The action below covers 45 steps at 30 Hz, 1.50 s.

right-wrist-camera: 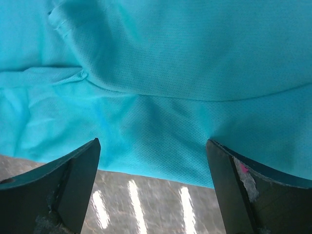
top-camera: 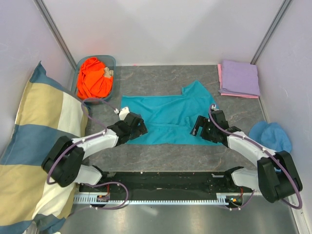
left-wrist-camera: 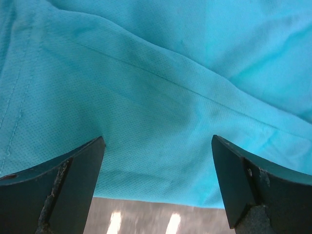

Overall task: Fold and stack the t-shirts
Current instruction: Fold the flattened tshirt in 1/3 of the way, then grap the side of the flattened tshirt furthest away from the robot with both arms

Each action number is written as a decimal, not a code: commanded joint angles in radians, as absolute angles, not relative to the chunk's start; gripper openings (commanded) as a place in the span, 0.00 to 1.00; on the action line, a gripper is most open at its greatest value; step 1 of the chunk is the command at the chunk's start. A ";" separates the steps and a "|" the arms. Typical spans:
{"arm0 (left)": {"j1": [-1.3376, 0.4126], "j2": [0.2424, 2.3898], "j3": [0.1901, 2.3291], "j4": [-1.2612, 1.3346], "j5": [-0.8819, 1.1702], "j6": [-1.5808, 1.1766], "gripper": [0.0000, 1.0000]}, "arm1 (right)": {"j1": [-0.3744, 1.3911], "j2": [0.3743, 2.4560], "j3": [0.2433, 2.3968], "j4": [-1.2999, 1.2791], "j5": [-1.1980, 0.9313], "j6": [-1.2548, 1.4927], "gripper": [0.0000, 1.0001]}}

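Note:
A teal t-shirt (top-camera: pixel 168 117) lies spread on the grey table, one sleeve pointing to the back right. My left gripper (top-camera: pixel 140 128) sits open at its near left edge; the wrist view shows teal cloth (left-wrist-camera: pixel 161 97) and its hem between the wide-apart fingers (left-wrist-camera: pixel 73 185). My right gripper (top-camera: pixel 197 127) stands open at the near right edge, the teal cloth (right-wrist-camera: pixel 161 97) between its fingers (right-wrist-camera: pixel 243 190). An orange t-shirt (top-camera: pixel 94 78) is bunched in a basket at the back left. A folded lavender t-shirt (top-camera: pixel 240 77) rests on a pink one (top-camera: pixel 220 73) at the back right.
A blue-grey basket (top-camera: pixel 113 61) holds the orange shirt. A big checked pillow (top-camera: pixel 36 146) leans along the left wall. A blue bucket hat (top-camera: pixel 271 135) lies at the right, beside my right arm. White walls close in the table on three sides.

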<state>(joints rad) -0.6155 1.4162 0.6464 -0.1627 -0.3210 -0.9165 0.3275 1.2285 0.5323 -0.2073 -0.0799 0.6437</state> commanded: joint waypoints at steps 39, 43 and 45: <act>-0.759 1.181 0.841 -0.477 -0.506 -0.822 1.00 | 0.199 2.308 1.956 -0.357 -0.120 0.126 0.98; -0.759 1.184 0.813 -0.474 -0.489 -0.831 1.00 | 0.195 2.393 2.032 -0.377 -0.150 0.094 0.98; -0.759 1.186 0.802 -0.474 -0.485 -0.836 1.00 | 0.195 2.427 2.043 -0.382 -0.175 0.091 0.98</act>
<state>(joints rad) -0.7612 1.2079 0.8192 -0.4919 -0.4919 -0.8467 0.1902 2.3753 1.9694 -0.3618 -0.1101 0.1524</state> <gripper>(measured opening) 0.996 0.982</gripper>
